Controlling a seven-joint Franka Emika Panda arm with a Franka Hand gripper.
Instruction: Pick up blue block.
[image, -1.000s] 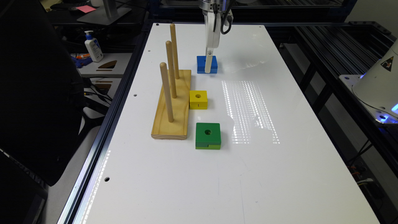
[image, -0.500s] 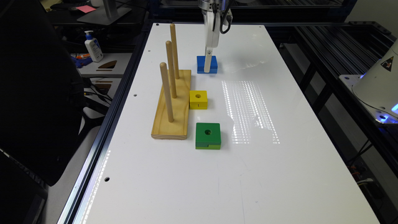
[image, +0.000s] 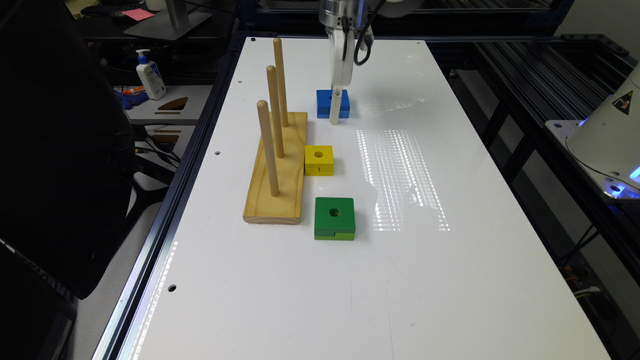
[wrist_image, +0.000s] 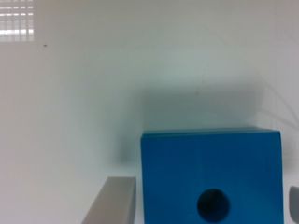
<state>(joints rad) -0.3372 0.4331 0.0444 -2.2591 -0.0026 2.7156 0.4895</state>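
The blue block (image: 325, 102) lies flat on the white table (image: 450, 280) toward its far end, its round centre hole (wrist_image: 213, 204) facing up. My gripper (image: 336, 114) has come straight down over it. In the wrist view the blue block (wrist_image: 187, 168) sits between my two fingers, one grey finger (wrist_image: 113, 201) close beside one side and the other finger (wrist_image: 294, 200) just off the opposite side. A thin gap shows on each side, so the gripper (wrist_image: 203, 205) is open around the block and not gripping it.
A wooden base (image: 280, 172) with three upright pegs stands to the exterior view's left of the blocks. Beside it lies a yellow block (image: 319, 160), and nearer the camera a green block (image: 334, 218). The table's edge runs along the exterior view's left side.
The gripper has dropped lower, so its fingers now reach down beside the blue block. The blocks have not moved.
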